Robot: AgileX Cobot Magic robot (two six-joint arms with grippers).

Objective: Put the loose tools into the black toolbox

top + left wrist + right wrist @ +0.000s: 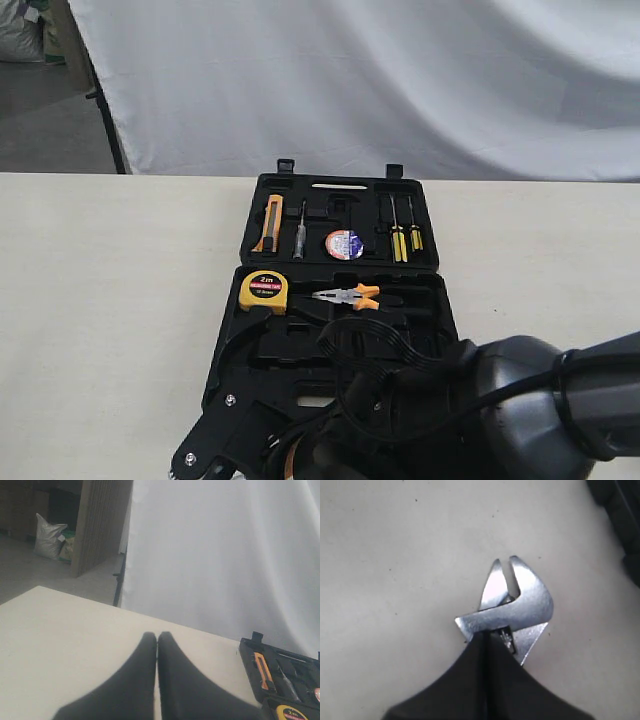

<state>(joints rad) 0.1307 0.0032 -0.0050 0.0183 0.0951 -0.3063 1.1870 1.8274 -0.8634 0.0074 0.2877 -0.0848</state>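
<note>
Right gripper shut empty above the wrench, left gripper closed on nothing

The right gripper (487,633) has its two black fingers pressed tight together above the silver adjustable wrench (520,605), not gripping it. The wrench's narrowly parted head sticks out past the fingertips, against the pale table top. Whether the tool is lifted or touching the surface cannot be told.

The left gripper (157,636) has its fingers shut flat against each other with nothing between them. It sits above bare table, with a corner of the case off to one side.

In the exterior view the black toolbox (420,300) lies opened out on the table (100,300). The small tape roll with blue-white label (344,244) sits in a recess of the far half, among a orange knife (268,222) and screwdrivers (405,235). The near half holds a yellow tape measure (263,290) and orange-handled pliers (348,297) just beside it. A dark arm (520,410) in the foreground hides the near part of the case. A white cloth (350,80) hangs behind
</note>
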